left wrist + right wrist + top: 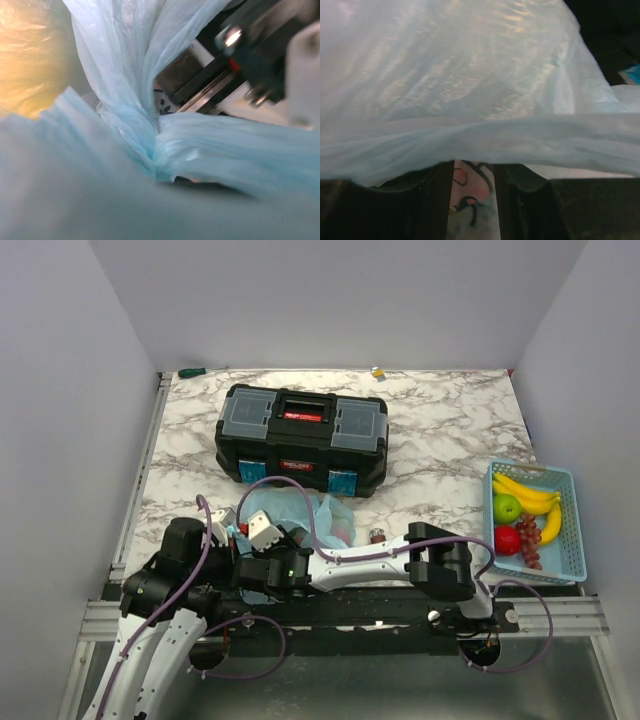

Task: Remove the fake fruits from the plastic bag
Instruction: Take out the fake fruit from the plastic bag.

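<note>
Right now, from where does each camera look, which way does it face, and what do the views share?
Top external: above and behind the bases, looking down on the table; left arm and right arm both show, meeting at the plastic bag.
Left wrist: pressed against bunched bag plastic; its own gripper is hidden, dark hardware shows upper right.
Right wrist: faces the bag closely; its two dark fingers show at the bottom.
Shared: all three views see the plastic bag.
</note>
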`<move>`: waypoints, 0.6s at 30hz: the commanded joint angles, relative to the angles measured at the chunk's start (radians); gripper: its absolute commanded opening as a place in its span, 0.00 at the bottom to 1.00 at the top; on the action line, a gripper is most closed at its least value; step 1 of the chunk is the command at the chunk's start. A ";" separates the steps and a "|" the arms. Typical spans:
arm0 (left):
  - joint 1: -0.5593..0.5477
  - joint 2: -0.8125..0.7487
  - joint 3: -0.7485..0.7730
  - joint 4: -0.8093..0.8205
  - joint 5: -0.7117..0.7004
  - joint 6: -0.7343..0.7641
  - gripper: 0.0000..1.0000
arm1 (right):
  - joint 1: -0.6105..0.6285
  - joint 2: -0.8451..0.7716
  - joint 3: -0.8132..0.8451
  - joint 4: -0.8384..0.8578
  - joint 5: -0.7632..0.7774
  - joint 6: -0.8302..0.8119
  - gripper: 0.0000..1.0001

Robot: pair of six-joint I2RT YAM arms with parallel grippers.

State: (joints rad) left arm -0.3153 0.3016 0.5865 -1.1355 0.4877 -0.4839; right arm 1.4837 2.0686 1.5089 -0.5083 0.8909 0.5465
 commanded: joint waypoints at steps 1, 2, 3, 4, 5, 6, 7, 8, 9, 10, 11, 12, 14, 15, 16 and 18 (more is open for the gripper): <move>-0.007 -0.035 0.012 0.039 0.079 0.005 0.00 | -0.016 0.041 0.038 -0.379 0.139 0.177 0.40; -0.007 -0.039 0.009 0.040 0.081 0.006 0.00 | -0.016 0.041 0.052 -0.451 0.150 0.224 0.40; -0.007 -0.042 0.010 0.040 0.080 0.005 0.00 | -0.016 0.041 0.062 -0.531 0.157 0.287 0.40; -0.007 -0.042 0.010 0.039 0.082 0.005 0.00 | -0.016 0.041 0.064 -0.583 0.158 0.330 0.41; -0.007 -0.041 0.010 0.039 0.084 0.005 0.00 | -0.016 0.040 0.059 -0.628 0.155 0.368 0.41; -0.007 -0.038 0.010 0.039 0.084 0.007 0.00 | -0.016 0.041 0.050 -0.665 0.156 0.406 0.42; -0.007 -0.035 0.009 0.039 0.085 0.007 0.00 | -0.016 0.041 0.039 -0.700 0.158 0.443 0.43; -0.007 -0.029 0.009 0.038 0.084 0.007 0.00 | -0.016 0.043 0.029 -0.734 0.163 0.477 0.43; -0.008 -0.024 0.011 0.039 0.083 0.007 0.00 | -0.016 0.045 0.021 -0.780 0.170 0.531 0.44; -0.008 -0.019 0.012 0.037 0.080 0.006 0.00 | -0.016 0.046 0.014 -0.821 0.176 0.571 0.44; -0.007 -0.015 0.013 0.037 0.077 0.005 0.00 | -0.016 0.045 0.005 -0.851 0.180 0.605 0.45; -0.008 -0.012 0.013 0.037 0.076 0.004 0.00 | -0.016 0.041 -0.009 -0.865 0.179 0.629 0.46; -0.008 -0.005 0.012 0.038 0.073 0.002 0.00 | -0.017 0.020 -0.060 -0.813 0.169 0.611 0.49; -0.007 -0.003 0.010 0.040 0.071 -0.002 0.00 | -0.018 0.007 -0.089 -0.782 0.156 0.598 0.50; -0.007 0.001 0.009 0.039 0.069 -0.005 0.00 | -0.020 -0.003 -0.111 -0.758 0.142 0.600 0.51; -0.008 0.008 0.007 0.041 0.063 -0.014 0.00 | -0.022 -0.024 -0.157 -0.713 0.113 0.597 0.51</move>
State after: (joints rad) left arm -0.3183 0.2939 0.5835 -1.1072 0.5365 -0.4828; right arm 1.4654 2.0853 1.4315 -1.2293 1.0229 1.0744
